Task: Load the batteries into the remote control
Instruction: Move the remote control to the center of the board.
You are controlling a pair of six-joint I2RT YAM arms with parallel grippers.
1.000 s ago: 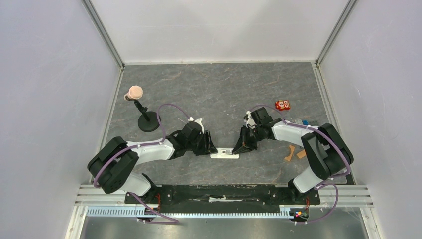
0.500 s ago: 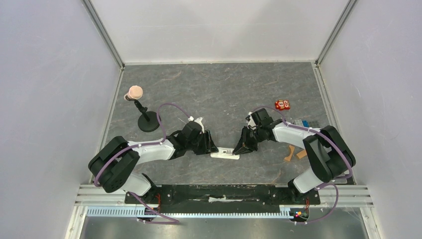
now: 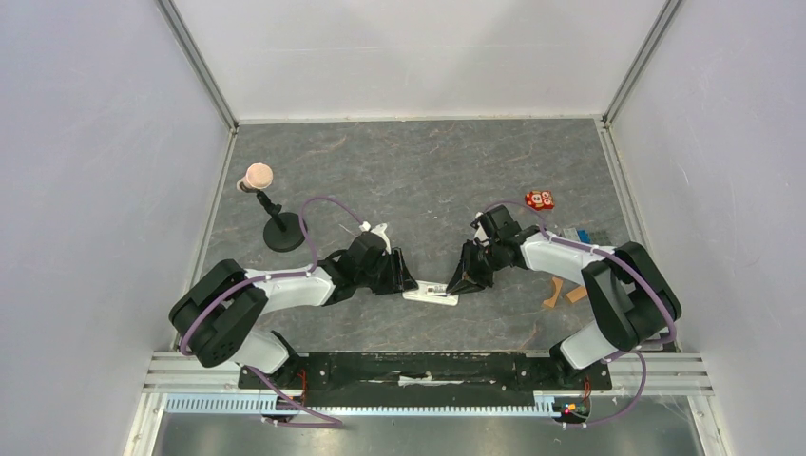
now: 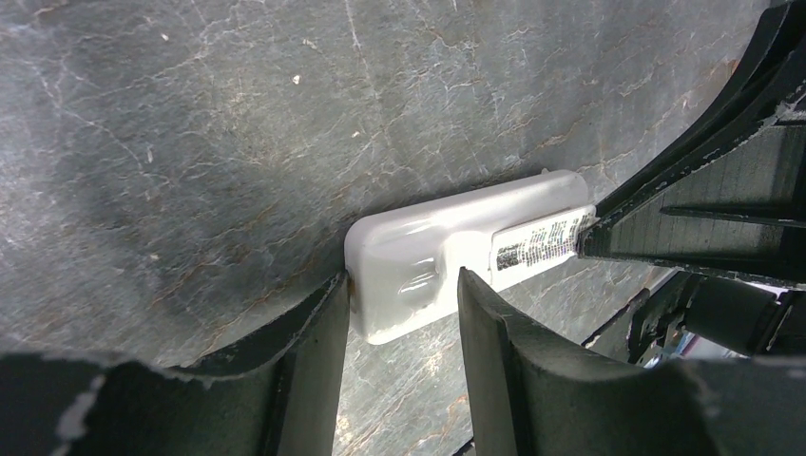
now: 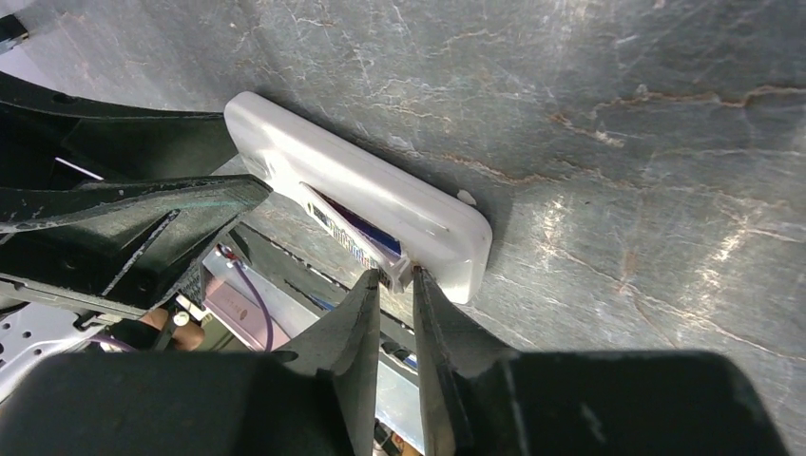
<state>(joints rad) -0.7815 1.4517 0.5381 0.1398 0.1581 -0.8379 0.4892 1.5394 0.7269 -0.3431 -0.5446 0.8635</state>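
Note:
The white remote control [image 3: 430,293] lies back up on the table between my two grippers. My left gripper [image 3: 404,281] straddles its left end. In the left wrist view the fingers [image 4: 314,351] close on the rounded end of the remote [image 4: 428,256]. My right gripper [image 3: 457,282] is at the remote's right end. In the right wrist view its jaws are almost closed, and the gripper [image 5: 395,275] touches the white rim at the end of the bay. A dark purple-blue battery [image 5: 366,231] lies in the bay of the remote [image 5: 285,142].
A black stand [image 3: 282,236] with a pink top [image 3: 259,177] is at the left back. A small red block [image 3: 539,199], a blue ridged box [image 3: 577,233] and tan wooden pieces [image 3: 563,295] lie to the right, near the right arm.
My right gripper has moved very slightly to the right, still at the remote's right end. The left gripper and the remote have barely moved.

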